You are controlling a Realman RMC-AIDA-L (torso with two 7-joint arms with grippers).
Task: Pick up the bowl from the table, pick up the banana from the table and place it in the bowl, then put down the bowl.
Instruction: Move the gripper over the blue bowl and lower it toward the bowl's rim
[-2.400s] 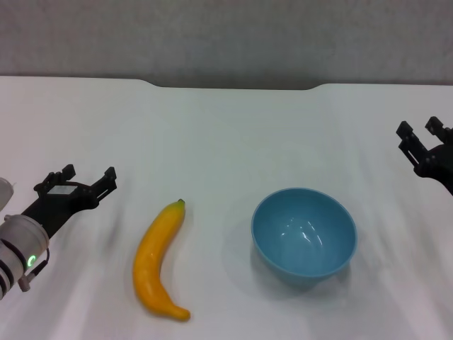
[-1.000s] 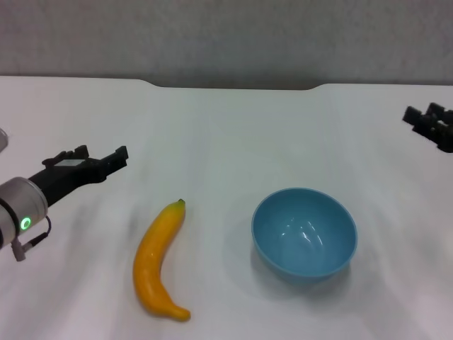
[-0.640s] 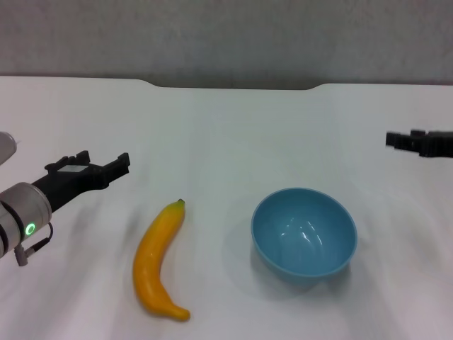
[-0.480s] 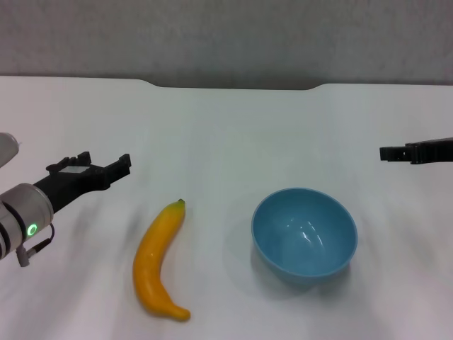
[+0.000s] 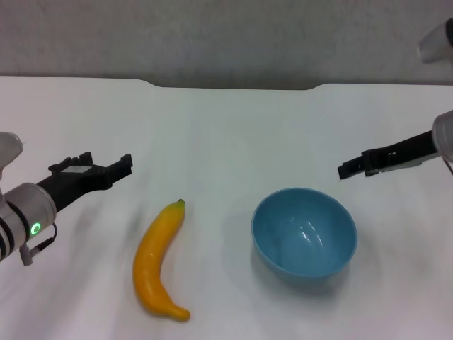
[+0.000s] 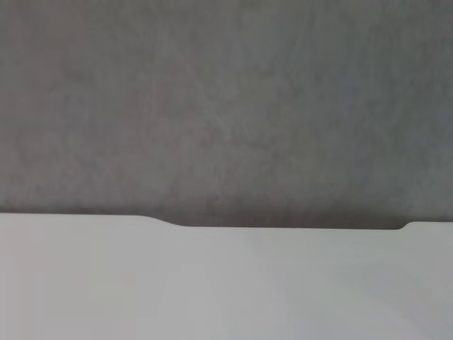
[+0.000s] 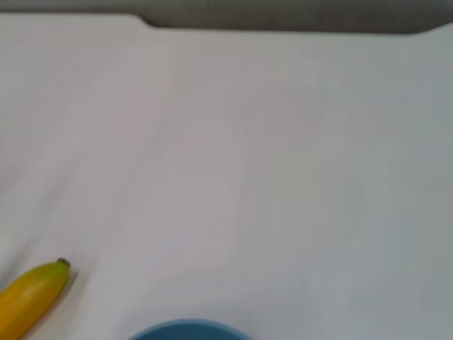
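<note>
Left arm (image 5: 25,216): light grey ribbed wrist section, round green glowing ring light on side, thin dark cable looping beneath, white rounded housing at frame edge behind it. Left gripper (image 5: 106,168): black, flat angular body, pale label patch on top, two short blocky fingers. Right arm (image 5: 444,134): light grey rounded wrist, white housing above it near corner. Right gripper (image 5: 352,168): black, long and slim, stepped blocky tip.

Bare table (image 5: 233,134) surrounds bowl (image 5: 304,235) and banana (image 5: 158,256).
</note>
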